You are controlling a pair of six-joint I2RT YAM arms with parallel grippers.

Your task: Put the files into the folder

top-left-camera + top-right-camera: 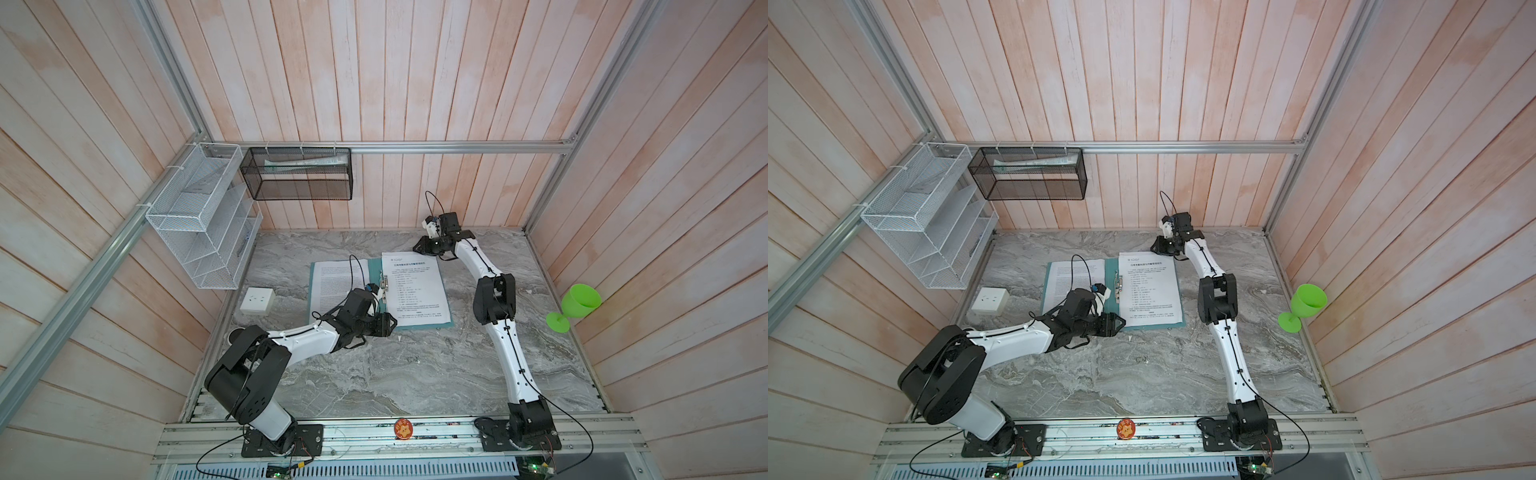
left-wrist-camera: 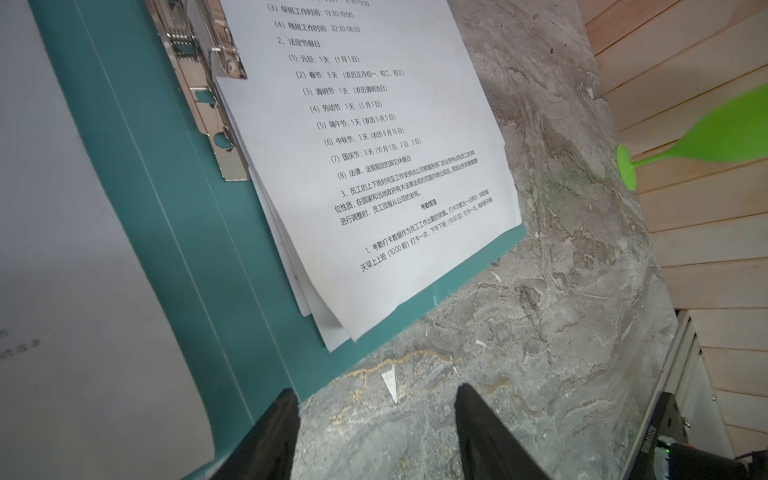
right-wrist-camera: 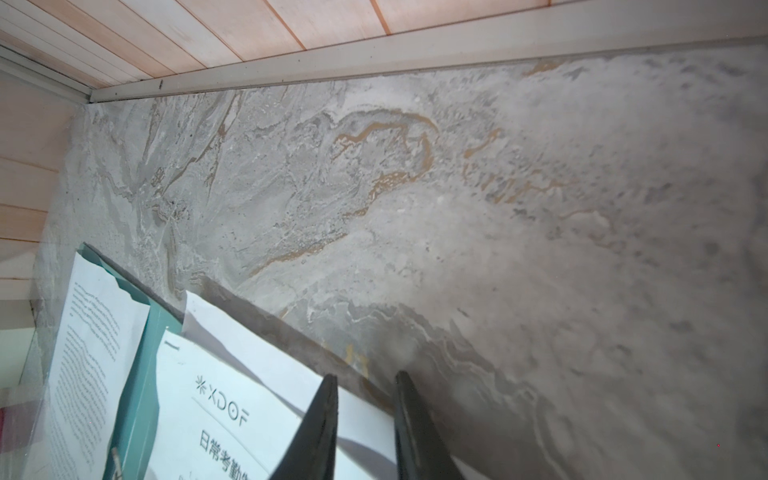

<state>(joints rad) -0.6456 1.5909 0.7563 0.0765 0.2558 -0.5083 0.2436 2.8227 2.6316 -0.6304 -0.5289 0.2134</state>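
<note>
The teal folder (image 1: pixel 375 270) (image 1: pixel 1111 272) lies open on the marble table, its metal clip (image 2: pixel 208 108) along the spine. A stack of printed files (image 1: pixel 415 291) (image 1: pixel 1150 291) (image 2: pixel 374 166) rests on its right cover, edges under the clip. Another sheet (image 1: pixel 332 286) (image 3: pixel 91 332) lies on the left cover. My left gripper (image 1: pixel 390 325) (image 2: pixel 376 395) is open at the folder's near edge, with only bare table between its fingers. My right gripper (image 1: pixel 419 247) (image 3: pixel 365 376) hovers over the stack's far right corner, its jaws slightly apart and holding nothing.
A white socket block (image 1: pixel 257 300) sits left of the folder. A green plastic goblet (image 1: pixel 575 307) stands upright near the right wall. A white wire rack (image 1: pixel 203 220) and a black mesh basket (image 1: pixel 297 174) hang on the back left walls. A tiny paper scrap (image 2: pixel 390 384) lies by the left fingers.
</note>
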